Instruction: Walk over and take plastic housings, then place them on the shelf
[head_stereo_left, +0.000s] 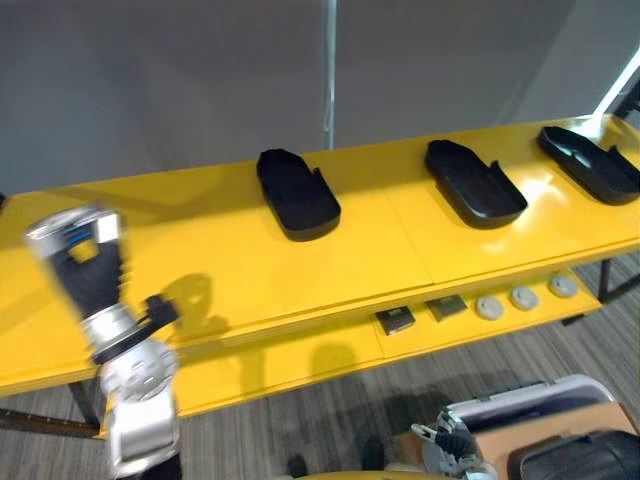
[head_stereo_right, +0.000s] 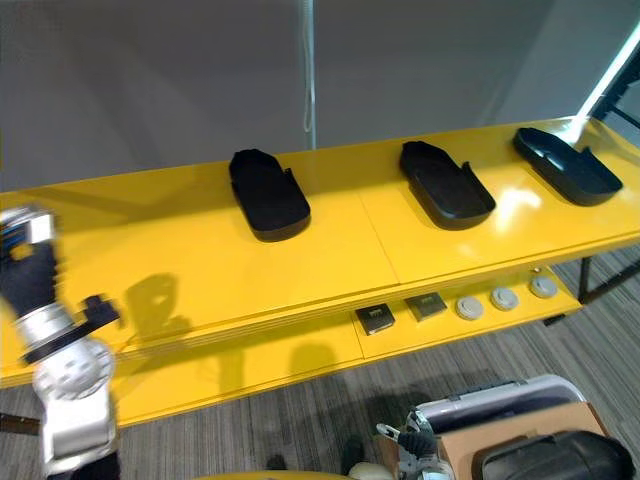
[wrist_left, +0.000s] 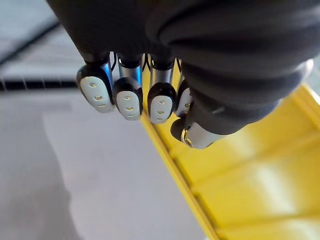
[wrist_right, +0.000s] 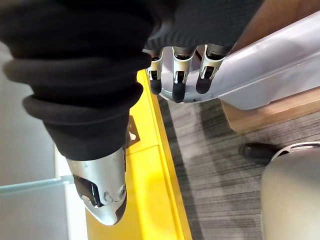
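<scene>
Plastic housings (head_stereo_left: 297, 193): three black ones on yellow shelf (head_stereo_left: 200, 250), well apart, long axes running away from me, slanted. I take the dark shape in grey bin (head_stereo_left: 520, 400), lower R, for next housing (head_stereo_left: 575, 458). It's near R hand (wrist_right: 180, 75), well apart from L. R hand: fingers near-straight, empty, by bin rim. L hand (wrist_left: 130, 95): raised near shelf's L end, fingers curled, empty.
</scene>
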